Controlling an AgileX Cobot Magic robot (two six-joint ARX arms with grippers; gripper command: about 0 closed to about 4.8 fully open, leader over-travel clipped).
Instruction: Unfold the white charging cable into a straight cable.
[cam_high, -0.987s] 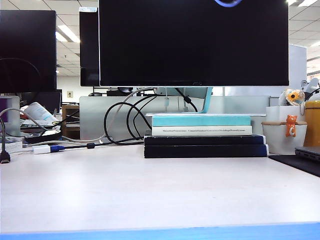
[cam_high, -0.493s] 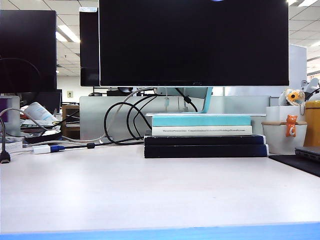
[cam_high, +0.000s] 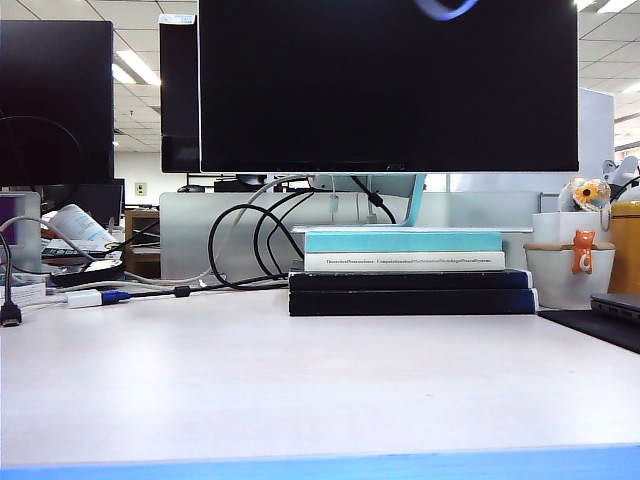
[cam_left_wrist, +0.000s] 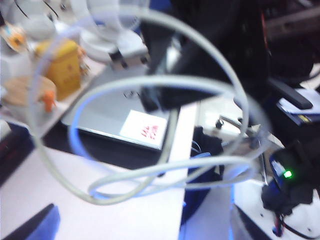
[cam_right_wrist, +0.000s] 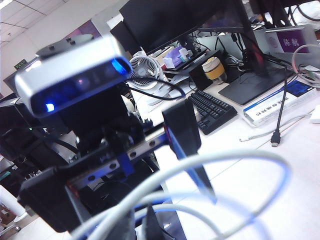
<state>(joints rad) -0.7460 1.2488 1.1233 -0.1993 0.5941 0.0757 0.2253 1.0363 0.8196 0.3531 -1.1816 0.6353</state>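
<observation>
The white charging cable (cam_left_wrist: 160, 81) hangs in several wide loops just in front of my left gripper (cam_left_wrist: 142, 232). That gripper is open, its dark fingertips (cam_left_wrist: 30, 225) far apart, with nothing between them. My right gripper (cam_right_wrist: 142, 225) is shut on the white charging cable (cam_right_wrist: 220, 160), whose strands curl out around its dark fingers. In the right wrist view the left arm's silver camera (cam_right_wrist: 75, 75) and one of its fingers (cam_right_wrist: 182, 131) stand close behind the loops. The exterior view shows neither gripper, only a blurred bit of cable loop (cam_high: 445, 10) at its top edge.
On the desk are a black monitor (cam_high: 390, 85), a stack of books (cam_high: 405, 275), looped black cables (cam_high: 250, 240), a white adapter with a blue plug (cam_high: 90, 297) and a white cup (cam_high: 570, 265). A keyboard (cam_right_wrist: 210, 110) and a laptop (cam_left_wrist: 125, 120) lie nearby.
The blurred cable loop at the top edge of the exterior view rose almost out of sight, then dropped back a little lower. Nothing on the desk moved.
</observation>
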